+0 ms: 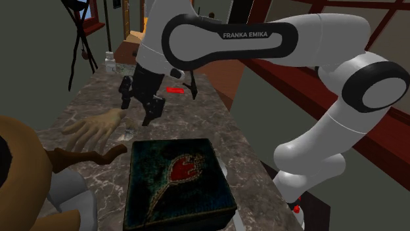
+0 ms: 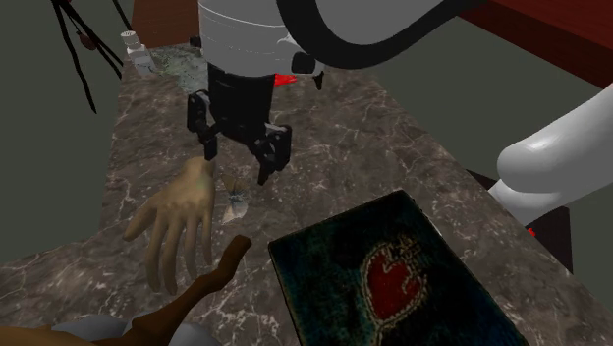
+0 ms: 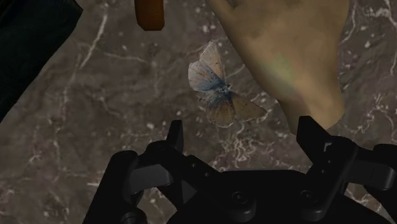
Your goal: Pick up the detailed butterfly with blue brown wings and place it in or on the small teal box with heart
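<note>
A small butterfly (image 3: 216, 89) with pale blue and brown wings lies on the dark marble counter (image 1: 217, 131), beside the wrist end of a model hand. In the outside views the butterfly (image 1: 129, 133) (image 2: 236, 203) is a small pale speck. My gripper (image 1: 139, 108) (image 2: 236, 165) (image 3: 243, 135) hangs a little above it, open, with nothing between the fingers (image 3: 175, 137). The dark teal box with a red heart on its lid (image 1: 177, 184) (image 2: 393, 285) stands closed on the counter, nearer the stand than the butterfly.
A tan model hand (image 1: 92, 128) (image 2: 182, 211) (image 3: 292, 57) lies right beside the butterfly. A brown curved wooden piece (image 2: 211, 275) points in from the near side. A small red object (image 1: 175, 90) and a jar (image 1: 110, 63) sit at the counter's far end.
</note>
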### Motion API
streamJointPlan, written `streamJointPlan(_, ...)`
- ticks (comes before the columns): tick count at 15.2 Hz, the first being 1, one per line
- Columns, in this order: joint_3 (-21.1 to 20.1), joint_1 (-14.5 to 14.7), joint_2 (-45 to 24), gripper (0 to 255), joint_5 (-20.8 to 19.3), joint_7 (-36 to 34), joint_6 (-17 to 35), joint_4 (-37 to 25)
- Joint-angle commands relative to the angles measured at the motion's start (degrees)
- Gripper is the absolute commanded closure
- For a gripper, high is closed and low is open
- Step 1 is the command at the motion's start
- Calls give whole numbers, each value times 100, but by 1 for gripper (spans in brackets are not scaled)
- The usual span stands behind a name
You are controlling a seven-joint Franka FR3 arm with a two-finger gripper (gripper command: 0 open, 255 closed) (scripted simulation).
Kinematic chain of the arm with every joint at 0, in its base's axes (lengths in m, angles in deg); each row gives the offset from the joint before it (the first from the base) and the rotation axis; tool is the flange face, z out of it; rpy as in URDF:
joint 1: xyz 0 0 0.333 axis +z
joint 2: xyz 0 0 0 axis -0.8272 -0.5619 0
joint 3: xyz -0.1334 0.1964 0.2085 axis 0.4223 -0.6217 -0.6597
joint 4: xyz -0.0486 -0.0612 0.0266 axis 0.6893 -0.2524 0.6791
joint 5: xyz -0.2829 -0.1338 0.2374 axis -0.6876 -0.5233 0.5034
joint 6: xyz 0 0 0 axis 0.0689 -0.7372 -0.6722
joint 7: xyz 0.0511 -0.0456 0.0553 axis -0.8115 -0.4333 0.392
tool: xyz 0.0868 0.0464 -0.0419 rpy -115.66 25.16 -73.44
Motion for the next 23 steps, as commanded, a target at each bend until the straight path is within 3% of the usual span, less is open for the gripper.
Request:
streamJointPlan(1, -276, -109, -303, 0, -338, -223, 210, 103)
streamJointPlan(3, -374, -17, -705, 0, -832, -548, 378, 176)
streamJointPlan(10, -296, 49, -676, 0, -796, -524, 375, 175)
streamJointPlan(11, -296, 49, -677, 255, -797, -524, 375, 175)
streamJointPlan(20, -296, 50, -677, 255, -797, -524, 375, 175)
streamJointPlan(23, -344, -76, -506, 255, -604, -423, 129, -32)
